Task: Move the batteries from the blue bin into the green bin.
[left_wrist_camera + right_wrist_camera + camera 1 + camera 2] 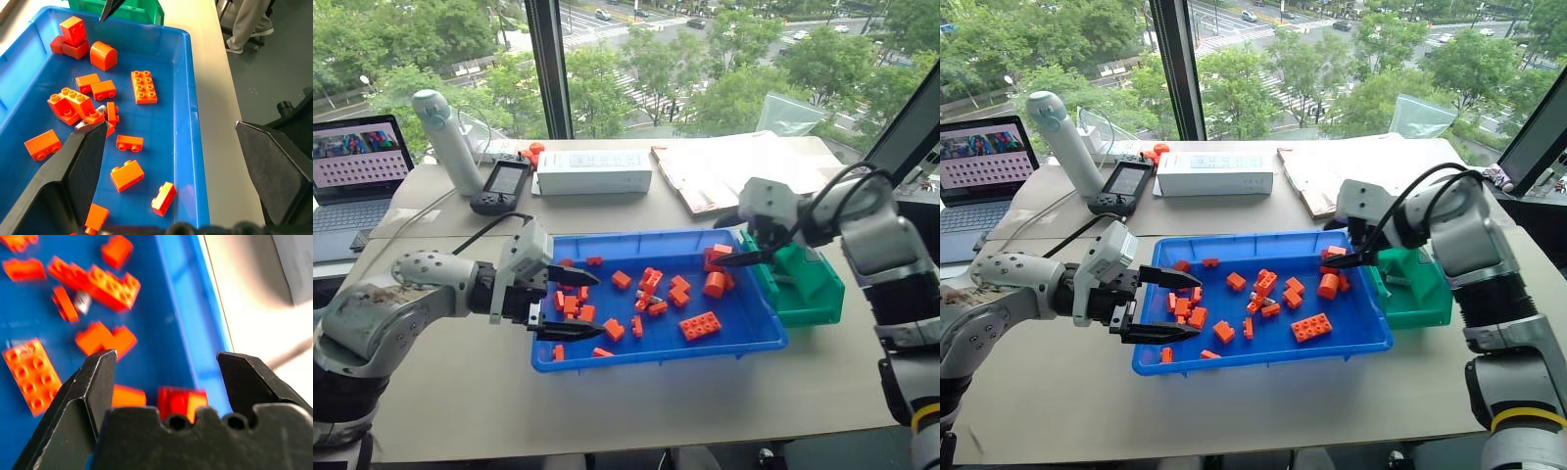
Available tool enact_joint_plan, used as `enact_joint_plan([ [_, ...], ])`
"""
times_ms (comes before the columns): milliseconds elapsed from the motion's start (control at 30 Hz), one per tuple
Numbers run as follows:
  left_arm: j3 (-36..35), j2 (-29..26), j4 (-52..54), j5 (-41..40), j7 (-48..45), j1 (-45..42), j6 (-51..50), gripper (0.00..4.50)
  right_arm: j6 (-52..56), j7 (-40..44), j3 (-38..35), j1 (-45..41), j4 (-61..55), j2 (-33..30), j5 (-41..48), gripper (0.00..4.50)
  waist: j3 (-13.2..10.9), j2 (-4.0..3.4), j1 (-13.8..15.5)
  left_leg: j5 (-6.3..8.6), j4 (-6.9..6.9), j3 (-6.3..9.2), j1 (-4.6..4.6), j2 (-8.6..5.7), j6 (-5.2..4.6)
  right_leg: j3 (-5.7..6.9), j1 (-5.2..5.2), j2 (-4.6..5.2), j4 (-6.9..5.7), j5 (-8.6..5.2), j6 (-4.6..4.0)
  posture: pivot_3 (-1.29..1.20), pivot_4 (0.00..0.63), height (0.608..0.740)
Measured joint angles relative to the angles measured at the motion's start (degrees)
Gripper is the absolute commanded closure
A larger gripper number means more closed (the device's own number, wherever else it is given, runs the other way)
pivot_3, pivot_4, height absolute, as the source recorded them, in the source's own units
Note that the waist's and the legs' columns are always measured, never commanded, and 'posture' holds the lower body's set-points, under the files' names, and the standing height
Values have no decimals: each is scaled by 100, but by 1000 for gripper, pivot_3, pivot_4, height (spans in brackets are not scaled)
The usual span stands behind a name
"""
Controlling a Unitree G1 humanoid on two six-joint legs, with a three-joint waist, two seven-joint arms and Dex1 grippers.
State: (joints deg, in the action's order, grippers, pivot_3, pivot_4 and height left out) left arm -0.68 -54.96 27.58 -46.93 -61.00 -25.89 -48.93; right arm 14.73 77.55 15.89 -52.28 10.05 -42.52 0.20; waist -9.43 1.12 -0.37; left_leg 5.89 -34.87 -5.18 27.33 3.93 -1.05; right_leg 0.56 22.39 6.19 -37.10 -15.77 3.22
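Beige surface (pixel 705 392) by a window carries the blue bin (pixel 759 345), with the green bin (pixel 822 294) touching its right end. Blue bin holds many orange bricks (pixel 700 325); one silvery battery (pixel 90 119) lies half-buried among bricks near the tray's middle, also seen in the right wrist view (pixel 83 302). Left end effector (pixel 570 304) hovers over the tray's left end, fingers wide apart, holding nothing. Right end effector (pixel 1363 258) sits at the blue/green bin boundary, jaws spread and empty in its wrist view. Risks, as judged: the battery is wedged against bricks, so a closing grasp could pinch a brick with it or squeeze the round body out sideways. A brick carried into the green bin would spoil the sort. Both arms over one tray could collide.
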Motion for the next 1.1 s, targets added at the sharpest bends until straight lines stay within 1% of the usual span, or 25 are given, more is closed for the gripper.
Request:
enact_joint_plan([
  [33,-9,-13,12,16,18,25,0,0,-210,-28,169,2,14,145,-79,684,0,0,34,3,-2,-1,0,0,5,1,23,1,3,0,0,0,150,740],
  [200,-99,-102,109,24,82,166,-7,0,-978,3,738,5,461,814,-243,684,-1,0,55,2,-5,0,0,0,10,2,21,1,-1,2,0,0,150,740],
  [433,-354,-196,242,-45,197,425,-25,0,-1869,67,1006,-353,1510,992,-657,684,-1,0,27,1,-1,-1,-1,2,12,3,18,1,-3,3,-1,0,150,740],
  [600,-489,-205,328,-71,265,514,-60,0,-2313,116,1079,-602,2151,1281,-809,684,-1,0,-17,-1,3,1,-1,2,13,4,0,0,-5,2,-2,0,150,740],
  [633,-500,-206,338,-78,287,545,-85,0,-2386,123,1082,-632,2298,1335,-837,1190,-1,0,-18,-1,3,1,-1,2,13,4,-1,0,-5,2,-2,0,150,740],
  [667,-500,-207,344,-93,298,564,-113,0,-2450,130,1089,-648,2399,1370,-855,1319,-1,0,-20,-1,3,1,-1,2,13,4,-1,0,-5,2,-2,0,150,740],
  [700,-502,-207,351,-101,307,576,-125,0,-2490,148,1099,-661,2481,1401,-873,1683,-1,0,-20,-1,3,1,-1,2,13,4,-1,0,-5,2,-2,0,150,740],
  [733,-508,-207,374,-119,327,581,-129,0,-2555,189,1118,-683,2587,1430,-911,2147,-1,-1,-21,-1,3,2,-1,2,13,5,-1,0,-5,2,-2,0,150,740],
  [800,-511,-207,420,-153,347,582,-131,0,-2606,223,1147,-725,2701,1450,-943,2598,-1,-1,-25,-1,3,2,-1,2,14,5,-1,0,-5,2,-2,0,150,740],
  [867,-513,-207,435,-170,370,586,-134,0,-2686,240,1150,-745,2779,1459,-1008,3471,-1,-1,-28,-1,4,3,-1,2,14,5,-1,0,-5,2,-2,0,150,740],
  [900,-514,-207,437,-175,382,590,-136,0,-2696,247,1150,-747,2793,1459,-1016,3689,-1,-1,-30,-1,4,2,-1,2,14,5,-1,0,-5,2,-2,0,150,740],
  [933,-514,-207,437,-182,394,592,-138,0,-2703,257,1150,-753,2800,1459,-1017,4005,-1,-1,-32,-1,4,2,-1,2,14,5,-1,0,-5,2,-2,0,150,740],
  [1100,-516,-209,433,-223,399,592,-137,0,-2607,420,1086,-778,2663,1407,-997,4057,-2,-2,-30,-1,4,2,-1,2,15,5,0,0,-5,2,-2,0,150,740],
])
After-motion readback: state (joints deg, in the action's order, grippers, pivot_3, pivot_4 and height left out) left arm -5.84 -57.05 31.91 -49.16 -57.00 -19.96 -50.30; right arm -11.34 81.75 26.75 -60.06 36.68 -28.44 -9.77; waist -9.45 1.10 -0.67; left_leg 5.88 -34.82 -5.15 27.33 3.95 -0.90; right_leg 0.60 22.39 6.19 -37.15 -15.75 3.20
